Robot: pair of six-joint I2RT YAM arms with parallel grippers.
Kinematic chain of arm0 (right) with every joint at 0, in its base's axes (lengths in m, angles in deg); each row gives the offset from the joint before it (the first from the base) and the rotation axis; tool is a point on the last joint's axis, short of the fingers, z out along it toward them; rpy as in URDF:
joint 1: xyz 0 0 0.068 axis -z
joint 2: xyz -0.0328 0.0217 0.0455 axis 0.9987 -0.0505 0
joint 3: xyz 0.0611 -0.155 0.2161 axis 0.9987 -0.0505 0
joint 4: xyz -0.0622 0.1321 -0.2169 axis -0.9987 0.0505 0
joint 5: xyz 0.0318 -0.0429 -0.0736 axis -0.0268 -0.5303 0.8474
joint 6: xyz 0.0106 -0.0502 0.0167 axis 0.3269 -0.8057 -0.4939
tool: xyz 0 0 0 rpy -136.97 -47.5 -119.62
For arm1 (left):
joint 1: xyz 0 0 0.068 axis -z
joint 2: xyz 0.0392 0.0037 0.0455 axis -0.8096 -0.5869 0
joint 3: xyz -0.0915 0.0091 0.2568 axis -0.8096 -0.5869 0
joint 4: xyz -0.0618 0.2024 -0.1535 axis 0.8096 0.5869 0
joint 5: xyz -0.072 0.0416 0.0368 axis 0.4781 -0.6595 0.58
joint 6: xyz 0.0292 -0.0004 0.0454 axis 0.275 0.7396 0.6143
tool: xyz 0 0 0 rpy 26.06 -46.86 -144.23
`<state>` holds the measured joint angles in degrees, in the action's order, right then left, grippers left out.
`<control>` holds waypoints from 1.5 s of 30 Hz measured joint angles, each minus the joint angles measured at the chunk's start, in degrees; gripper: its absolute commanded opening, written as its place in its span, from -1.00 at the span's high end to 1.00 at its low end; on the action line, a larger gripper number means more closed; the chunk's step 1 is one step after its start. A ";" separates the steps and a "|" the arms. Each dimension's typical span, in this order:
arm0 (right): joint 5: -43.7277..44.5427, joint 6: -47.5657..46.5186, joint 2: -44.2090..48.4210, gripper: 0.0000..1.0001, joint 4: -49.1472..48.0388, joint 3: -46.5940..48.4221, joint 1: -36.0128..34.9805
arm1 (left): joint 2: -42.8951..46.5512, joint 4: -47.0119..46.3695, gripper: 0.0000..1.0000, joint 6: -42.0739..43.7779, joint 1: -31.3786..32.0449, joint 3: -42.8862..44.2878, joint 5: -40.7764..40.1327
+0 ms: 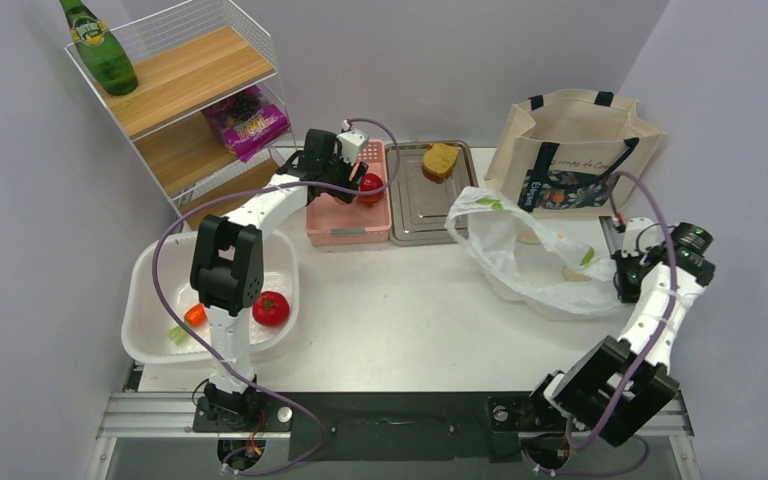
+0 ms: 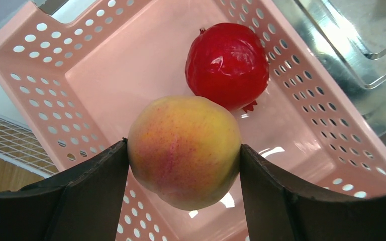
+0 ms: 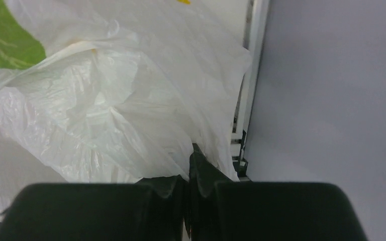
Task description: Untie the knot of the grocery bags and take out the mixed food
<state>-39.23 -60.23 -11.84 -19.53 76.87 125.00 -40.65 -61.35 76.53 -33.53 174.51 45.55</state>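
Observation:
My left gripper [image 2: 183,150] is shut on an orange peach [image 2: 185,150] and holds it over the pink perforated basket [image 2: 40,65], where a red round fruit [image 2: 227,65] lies; that fruit also shows in the top view [image 1: 370,187] under the left gripper [image 1: 345,165]. The thin whitish plastic bag [image 1: 520,255] lies open at the table's right. My right gripper [image 3: 188,165] is shut on a fold of that bag [image 3: 105,110] at its right edge [image 1: 628,272]. The cream canvas tote [image 1: 570,150] stands upright behind the bag. A red tomato [image 1: 271,308] and a carrot [image 1: 195,315] lie in the clear tub [image 1: 145,285].
A metal tray [image 1: 415,215] holding a bread piece [image 1: 441,161] sits right of the basket. A wire shelf [image 1: 185,100] at the back left carries a green bottle [image 1: 100,45] and a purple snack packet [image 1: 252,120]. A wall is close on the right [image 3: 331,100].

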 measured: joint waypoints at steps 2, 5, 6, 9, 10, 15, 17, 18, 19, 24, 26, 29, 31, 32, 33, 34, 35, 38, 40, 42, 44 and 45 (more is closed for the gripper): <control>-0.46 0.76 -4.31 1.00 1.09 3.17 5.20 | -0.79 0.09 0.21 1.01 0.04 0.35 -0.59; -1.97 4.79 -9.77 0.99 1.49 8.02 12.70 | -1.77 0.07 0.21 1.81 -0.02 0.70 -1.33; -2.21 6.25 -10.84 0.93 1.31 9.01 14.56 | -1.97 0.11 0.21 1.99 -0.02 0.70 -1.51; -2.71 11.06 -12.79 0.41 1.11 10.93 20.15 | -2.51 0.28 0.20 2.54 -0.02 0.70 -1.81; -2.71 12.31 -12.83 0.30 1.11 10.93 21.29 | -2.67 0.33 0.16 2.62 -0.02 0.70 -1.92; -3.87 16.57 -11.19 -0.43 1.75 10.47 22.25 | -2.97 0.52 -0.03 2.75 -0.02 0.70 -2.34; -4.44 17.53 -9.25 -0.62 1.99 9.84 22.01 | -2.97 0.50 -0.08 2.75 -0.02 0.70 -2.62; -4.70 18.01 -8.24 -0.64 2.27 9.68 21.84 | -2.97 0.52 -0.10 2.75 -0.02 0.70 -2.73; -4.74 18.40 -7.52 -0.66 2.47 9.66 21.68 | -2.97 0.52 -0.11 2.75 -0.02 0.70 -2.80; -4.90 21.14 -3.50 -0.68 2.64 9.66 21.57 | -2.97 0.50 -0.20 2.75 -0.02 0.70 -3.21; -5.38 22.45 -1.95 -0.68 2.67 9.68 21.27 | -2.97 0.50 -0.27 2.73 -0.02 0.70 -3.39; -6.84 23.98 0.20 -0.69 2.69 9.88 20.44 | -2.97 0.57 -0.45 2.73 -0.02 0.70 -4.15; -8.24 24.79 1.11 -0.69 2.84 10.47 18.95 | -2.97 0.70 -0.52 2.69 -0.02 0.70 -4.55; -8.81 25.11 1.49 -0.69 2.84 10.75 18.05 | -2.97 0.76 -0.54 2.73 -0.02 0.70 -4.68; -9.40 25.53 1.88 -0.68 2.82 11.17 16.72 | -2.97 0.94 -0.57 2.71 -0.02 0.70 -4.81; -10.08 25.86 2.27 -0.68 2.69 11.56 15.17 | -2.97 1.14 -0.58 2.71 -0.02 0.70 -4.92; -10.69 26.03 2.64 -0.68 2.49 11.93 13.66 | -2.97 1.38 -0.60 2.73 -0.02 0.70 -4.98; -11.98 26.25 3.02 -0.68 2.05 13.94 8.72 | -2.97 2.34 -0.61 2.89 -0.02 0.70 -4.98; -12.44 26.23 2.99 -0.68 1.60 15.69 5.51 | -2.97 3.10 -0.62 3.15 -0.02 0.70 -4.96; -12.57 26.23 2.99 -0.70 0.39 17.77 1.60 | -2.97 4.11 -0.62 3.37 -0.02 0.76 -4.94; -12.20 26.40 2.93 -0.72 -1.38 19.30 -1.62 | -2.95 5.29 -0.63 3.41 -0.02 1.07 -4.94; -11.43 26.60 2.80 -0.72 -2.60 20.20 -3.69 | -2.95 6.27 -0.63 3.39 -0.02 1.57 -4.94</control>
<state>-50.66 -33.63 -9.04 -22.13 97.06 121.30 -43.60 -55.08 79.91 -33.55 176.09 40.61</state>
